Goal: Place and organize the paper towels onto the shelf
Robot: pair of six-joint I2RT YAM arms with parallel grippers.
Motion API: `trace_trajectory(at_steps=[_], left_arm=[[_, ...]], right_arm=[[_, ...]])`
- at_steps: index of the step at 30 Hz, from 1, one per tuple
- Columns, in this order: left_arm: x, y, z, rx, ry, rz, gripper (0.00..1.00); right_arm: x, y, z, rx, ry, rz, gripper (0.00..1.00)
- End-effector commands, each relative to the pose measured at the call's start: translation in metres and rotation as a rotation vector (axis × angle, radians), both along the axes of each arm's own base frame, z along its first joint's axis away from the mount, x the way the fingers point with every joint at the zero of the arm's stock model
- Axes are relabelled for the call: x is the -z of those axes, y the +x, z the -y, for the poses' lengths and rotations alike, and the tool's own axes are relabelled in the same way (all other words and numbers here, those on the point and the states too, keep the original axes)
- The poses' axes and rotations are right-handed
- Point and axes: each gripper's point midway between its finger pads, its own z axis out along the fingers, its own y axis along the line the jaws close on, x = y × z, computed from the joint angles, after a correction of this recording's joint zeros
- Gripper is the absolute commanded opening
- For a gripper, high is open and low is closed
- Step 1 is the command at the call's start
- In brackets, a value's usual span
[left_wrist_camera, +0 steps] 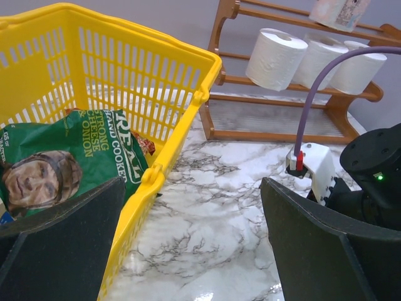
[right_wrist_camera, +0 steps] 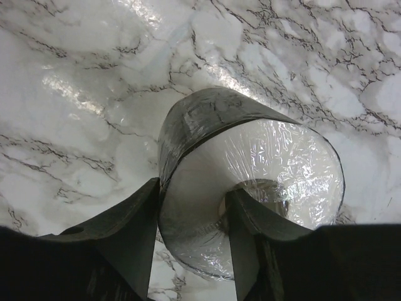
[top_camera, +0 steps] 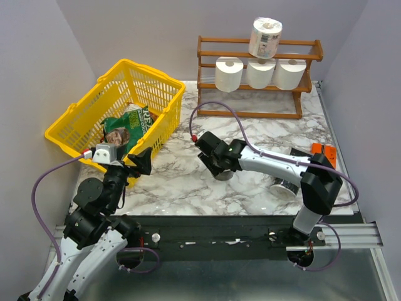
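Observation:
The wooden shelf [top_camera: 257, 88] stands at the back. Three white paper towels [top_camera: 258, 73] lie on its middle tier, and a printed wrapped roll [top_camera: 265, 36] sits on top. My right gripper [top_camera: 219, 164] is mid-table, closing on a plastic-wrapped roll with a dark wrapper [right_wrist_camera: 250, 163]. One finger is in the core and one is against the outer wall [right_wrist_camera: 191, 194]. The roll stands on the marble. Another dark-wrapped roll [top_camera: 285, 187] lies under the right arm. My left gripper [top_camera: 141, 162] is open and empty beside the basket's near corner [left_wrist_camera: 193, 188].
A yellow plastic basket [top_camera: 160, 88] at the back left holds a green chip bag [top_camera: 128, 125]. An orange object [top_camera: 324, 152] lies at the table's right edge. The left wrist view shows the shelf [left_wrist_camera: 282, 135] and the right arm [left_wrist_camera: 369, 169].

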Motion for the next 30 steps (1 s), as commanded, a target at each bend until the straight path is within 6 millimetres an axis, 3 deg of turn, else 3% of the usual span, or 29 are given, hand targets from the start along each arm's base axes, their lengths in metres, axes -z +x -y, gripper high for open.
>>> trace_trajectory(at_steps=[1,4,7,10,14,16,17,18,20,22,24,30], left_arm=[[-0.003,0.001,0.0,-0.003,-0.009,0.012,0.99],[-0.004,0.0,-0.001,-0.003,-0.012,0.016,0.99],[-0.003,0.001,0.0,-0.002,-0.01,0.014,0.99],[-0.004,0.0,-0.001,-0.005,-0.013,0.016,0.99],[-0.005,0.0,-0.003,-0.012,-0.014,0.018,0.99],[-0.004,0.0,-0.004,-0.017,-0.016,0.019,0.99],[-0.004,-0.001,-0.005,-0.02,-0.017,0.02,0.99],[-0.004,-0.001,-0.005,-0.022,-0.016,0.019,0.99],[-0.004,0.0,-0.005,-0.022,-0.016,0.019,0.99],[-0.004,0.0,-0.004,-0.017,-0.013,0.017,0.99],[-0.003,0.001,-0.004,-0.019,-0.01,0.015,0.99],[-0.003,0.001,-0.004,-0.022,-0.011,0.014,0.99]], right_arm=[[-0.013,0.011,0.011,-0.035,-0.063,0.106,0.47],[-0.031,0.018,0.008,-0.187,-0.07,0.191,0.47],[-0.05,0.038,0.007,-0.327,-0.116,0.324,0.46],[-0.071,0.064,0.006,-0.464,-0.098,0.427,0.45],[-0.099,0.117,0.013,-0.504,-0.015,0.539,0.46],[-0.09,0.14,0.019,-0.527,-0.072,0.546,0.48],[-0.099,0.156,0.024,-0.514,-0.074,0.566,0.48],[-0.088,0.167,0.026,-0.532,-0.103,0.552,0.49],[-0.092,0.187,0.034,-0.527,-0.096,0.568,0.49],[-0.086,0.198,0.036,-0.539,-0.098,0.571,0.5],[-0.093,0.213,0.04,-0.54,-0.102,0.615,0.5],[-0.091,0.233,0.043,-0.588,-0.156,0.66,0.5]])
